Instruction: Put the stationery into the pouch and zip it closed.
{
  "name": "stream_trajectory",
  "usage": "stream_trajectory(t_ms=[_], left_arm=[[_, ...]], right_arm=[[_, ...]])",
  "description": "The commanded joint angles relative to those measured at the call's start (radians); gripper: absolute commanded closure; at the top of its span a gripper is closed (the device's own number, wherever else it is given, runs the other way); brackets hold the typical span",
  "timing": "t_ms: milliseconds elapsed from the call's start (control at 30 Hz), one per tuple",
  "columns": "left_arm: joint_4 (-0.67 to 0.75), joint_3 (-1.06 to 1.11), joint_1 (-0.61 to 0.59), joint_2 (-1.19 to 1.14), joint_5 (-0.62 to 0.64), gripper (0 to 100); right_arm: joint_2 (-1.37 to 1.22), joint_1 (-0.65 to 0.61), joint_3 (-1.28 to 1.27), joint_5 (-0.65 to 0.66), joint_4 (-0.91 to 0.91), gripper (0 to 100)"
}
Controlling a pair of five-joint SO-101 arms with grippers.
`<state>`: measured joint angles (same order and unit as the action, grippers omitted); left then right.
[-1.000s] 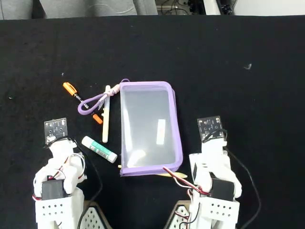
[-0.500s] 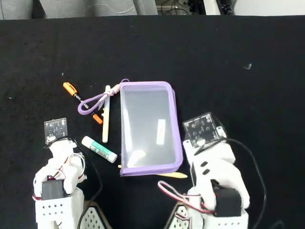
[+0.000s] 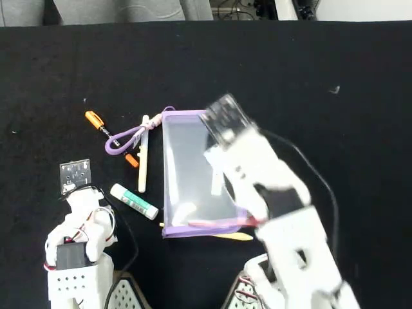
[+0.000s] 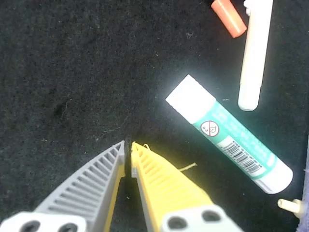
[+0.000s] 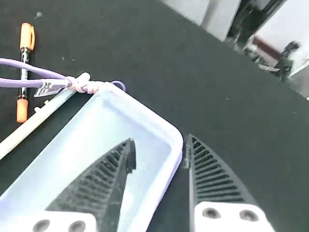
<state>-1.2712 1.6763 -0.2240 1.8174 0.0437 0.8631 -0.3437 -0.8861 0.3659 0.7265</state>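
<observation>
The pouch (image 3: 187, 174), clear-faced with a purple rim (image 5: 145, 108), lies flat in the middle of the table. Left of it lie a white pen (image 3: 143, 154), a green and white glue stick (image 3: 133, 201) and a black marker with orange ends. A cream stick (image 3: 232, 236) pokes out at the pouch's near edge. My right arm (image 3: 257, 174) stretches over the pouch. Its gripper (image 5: 157, 152) is open, straddling the pouch's far right corner. My left gripper (image 4: 128, 147) is shut and empty, just short of the glue stick (image 4: 229, 140).
A purple cord loop (image 3: 125, 138) tied to the pouch's far left corner lies across the white pen (image 5: 38, 121). The black table stretches bare to the far side and to the right.
My right arm has swung from its rest at the front right out over the pouch to its far end. The left arm and the stationery have not moved.
</observation>
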Motion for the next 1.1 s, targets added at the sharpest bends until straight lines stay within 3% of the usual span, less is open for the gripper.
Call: stream_trajectory(t_ms=[0,567,833,1067], left_arm=[[-0.005,0.024,0.004,0.005,0.0,97],[-0.005,0.024,0.004,0.005,0.0,97],[-0.005,0.024,0.004,0.005,0.0,97],[-0.005,0.024,0.004,0.005,0.0,97]], right_arm=[[-0.254,-0.043,0.202,-0.006,-0.08,82.6],[-1.133,-0.126,0.871,0.008,-0.046,82.5],[-1.399,-0.157,1.129,0.184,0.092,82.7],[-1.57,-0.158,1.339,0.112,0.098,82.8]])
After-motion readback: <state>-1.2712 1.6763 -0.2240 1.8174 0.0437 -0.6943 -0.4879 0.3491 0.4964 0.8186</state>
